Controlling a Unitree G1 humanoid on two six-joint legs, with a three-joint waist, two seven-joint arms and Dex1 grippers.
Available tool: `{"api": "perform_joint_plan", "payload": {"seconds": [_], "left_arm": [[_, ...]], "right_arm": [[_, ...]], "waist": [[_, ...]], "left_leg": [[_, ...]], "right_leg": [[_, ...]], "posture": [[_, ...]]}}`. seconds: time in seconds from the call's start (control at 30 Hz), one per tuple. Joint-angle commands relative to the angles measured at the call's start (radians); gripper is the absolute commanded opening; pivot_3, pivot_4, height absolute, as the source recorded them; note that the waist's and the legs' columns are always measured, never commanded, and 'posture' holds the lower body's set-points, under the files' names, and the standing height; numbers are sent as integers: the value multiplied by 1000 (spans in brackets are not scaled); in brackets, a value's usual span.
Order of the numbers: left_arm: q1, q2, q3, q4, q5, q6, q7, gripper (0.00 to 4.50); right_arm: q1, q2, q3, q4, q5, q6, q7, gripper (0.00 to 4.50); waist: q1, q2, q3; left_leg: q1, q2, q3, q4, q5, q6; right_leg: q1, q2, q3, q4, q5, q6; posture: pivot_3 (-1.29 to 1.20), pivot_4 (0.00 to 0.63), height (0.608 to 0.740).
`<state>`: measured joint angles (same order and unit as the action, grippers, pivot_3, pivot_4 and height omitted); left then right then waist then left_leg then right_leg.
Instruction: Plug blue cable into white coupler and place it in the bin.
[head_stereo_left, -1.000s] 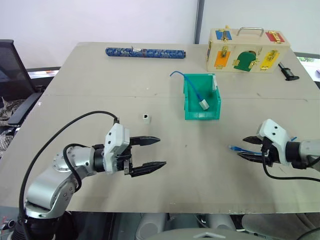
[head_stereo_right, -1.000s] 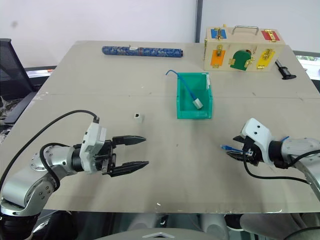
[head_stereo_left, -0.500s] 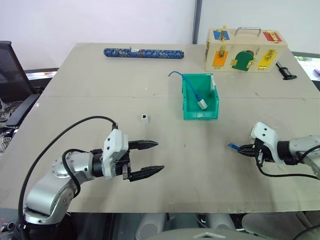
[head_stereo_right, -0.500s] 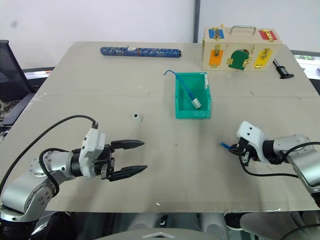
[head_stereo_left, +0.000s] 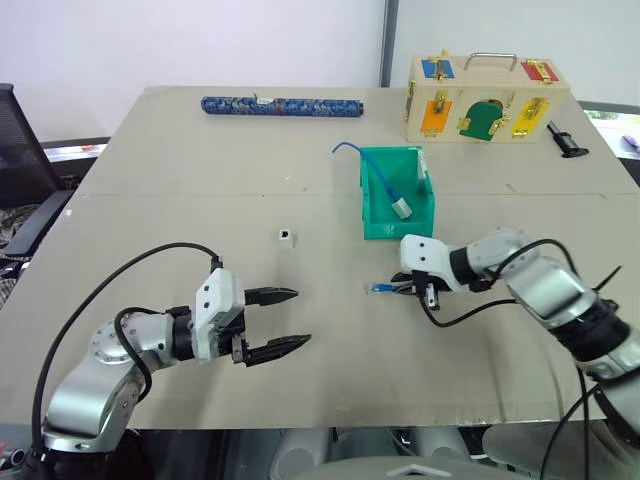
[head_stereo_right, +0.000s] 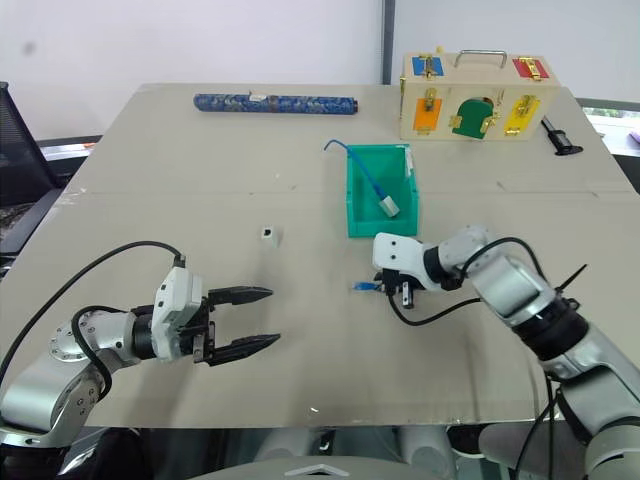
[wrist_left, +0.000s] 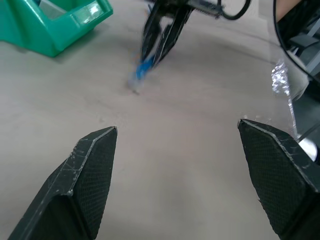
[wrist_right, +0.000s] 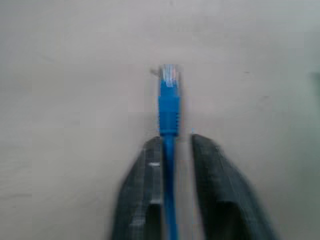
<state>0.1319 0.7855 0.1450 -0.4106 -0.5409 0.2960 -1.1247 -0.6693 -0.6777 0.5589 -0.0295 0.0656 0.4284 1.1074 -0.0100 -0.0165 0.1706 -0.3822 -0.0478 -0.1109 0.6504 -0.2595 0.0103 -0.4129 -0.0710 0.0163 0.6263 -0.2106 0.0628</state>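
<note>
Sitting between the right gripper's (wrist_right: 172, 165) fingers is the blue cable (wrist_right: 169, 107), clear-blue plug poking out past the tips, low over the table (head_stereo_left: 150, 170) just in front of the bin (head_stereo_left: 397, 195). The fingers look narrowly set around the cord (a firm pinch can't be confirmed). The left gripper (head_stereo_left: 280, 320) is held wide apart with nothing in it. The white coupler (head_stereo_left: 286, 236) is left on the table, well apart from both.
</note>
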Motion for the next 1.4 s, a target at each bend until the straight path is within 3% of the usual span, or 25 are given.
{"api": "perform_joint_plan", "payload": {"seconds": [0.03,0.17,0.37,0.53,0.77,0.97,1.1,1.17,1.2,1.23,1.3,1.4], "left_arm": [[-28,-18,-26,-7,37,-17,41,3946],[-84,-40,-78,-13,46,61,106,3946],[-275,-60,-232,73,110,102,86,3946],[-408,-116,-350,207,205,63,70,3946],[-529,-195,-453,392,304,-39,17,3946],[-613,-273,-502,544,382,-110,11,3946],[-646,-306,-537,624,416,-161,-29,2634],[-650,-314,-537,642,422,-175,-44,1638],[-653,-316,-538,650,427,-183,-49,1638],[-653,-313,-542,657,434,-199,-61,893],[-652,-310,-538,670,442,-218,-71,43],[-647,-310,-519,665,432,-251,-81,11]], "right_arm": [[36,-20,-42,11,-14,-78,22,2699],[139,-48,-212,-116,113,-103,27,4465],[498,-78,-581,-502,356,-92,-54,4465],[786,-64,-755,-727,387,-35,-175,4465],[1090,-25,-867,-888,351,-4,-292,4465],[1234,19,-884,-927,312,-26,-345,4465],[1300,48,-867,-935,278,-51,-371,4500],[1310,54,-860,-935,269,-59,-377,4500],[1312,57,-854,-935,264,-61,-382,4500],[1314,62,-845,-936,261,-58,-390,4500],[1307,75,-819,-939,264,-27,-418,4500],[1269,109,-784,-938,361,118,-484,4500]], "waist": [[2,0,0],[7,0,0],[11,1,0],[21,2,0],[19,1,-1],[22,2,-2],[23,1,-2],[23,1,-2],[22,1,-2],[22,1,-2],[22,1,-3],[22,1,-3]], "left_leg": [[0,0,-1,0,0,0],[-1,-1,-3,0,0,0],[0,0,-3,-1,-1,1],[1,-1,-2,0,-1,1],[1,-1,1,2,-1,1],[2,-1,3,3,0,1],[2,-1,3,3,0,1],[2,-1,3,3,0,1],[2,-1,3,3,0,1],[2,-1,3,3,0,1],[2,-1,3,3,0,1],[2,0,2,3,0,1]], "right_leg": [[0,0,0,0,0,0],[0,0,-1,0,0,0],[0,1,0,1,0,0],[1,1,0,2,0,1],[2,1,0,2,1,2],[3,2,0,2,1,4],[3,2,0,2,1,4],[3,2,0,2,1,4],[3,2,1,2,1,4],[3,1,1,2,1,4],[3,1,1,2,1,4],[3,2,0,3,1,4]], "posture": [[0,150,740],[0,150,740],[0,150,740],[0,150,740],[0,150,740],[0,150,740],[0,150,740],[0,150,740],[0,150,740],[0,150,740],[0,150,740],[0,150,740]]}}
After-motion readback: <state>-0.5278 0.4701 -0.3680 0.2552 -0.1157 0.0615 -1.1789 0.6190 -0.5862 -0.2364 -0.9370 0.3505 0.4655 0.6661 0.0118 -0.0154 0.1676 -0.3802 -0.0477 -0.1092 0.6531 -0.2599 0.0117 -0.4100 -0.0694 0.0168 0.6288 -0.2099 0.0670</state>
